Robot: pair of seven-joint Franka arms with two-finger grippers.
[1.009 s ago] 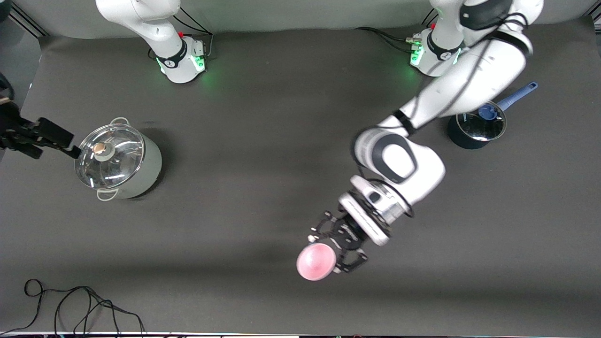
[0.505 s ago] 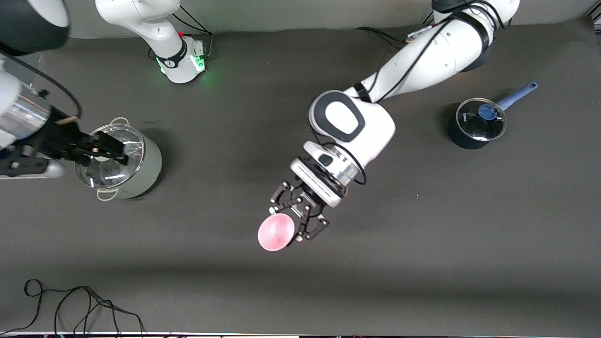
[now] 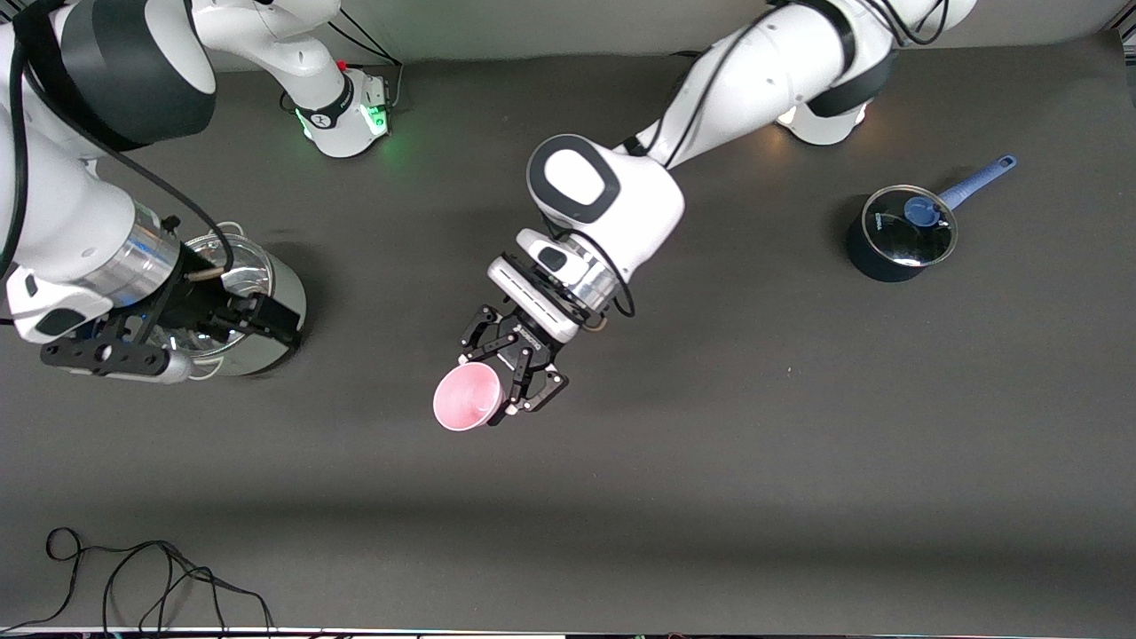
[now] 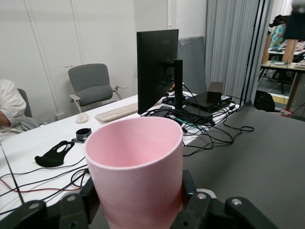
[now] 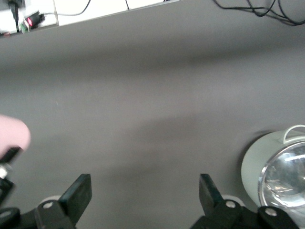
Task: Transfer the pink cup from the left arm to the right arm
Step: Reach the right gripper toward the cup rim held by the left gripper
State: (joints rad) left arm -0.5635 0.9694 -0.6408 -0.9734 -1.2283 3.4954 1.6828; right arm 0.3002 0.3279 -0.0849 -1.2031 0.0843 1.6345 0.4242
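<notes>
Both grippers aloft: left gripper (image 3: pixel 508 377) pinches pink cup (image 3: pixel 468 399) over mid-table; right gripper (image 3: pixel 253 321) spread above steel pot (image 3: pixel 271 306).

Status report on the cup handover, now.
Left gripper shut on pink cup, up over mid-table. Right gripper open, empty, over the lidded steel pot. Open table between them; nothing in the way.

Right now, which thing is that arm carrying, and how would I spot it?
Look over the middle of the dark table, where the left gripper is shut on the pink cup. It is small, pale pink and handleless, unlike the lidded pots at each end.
</notes>
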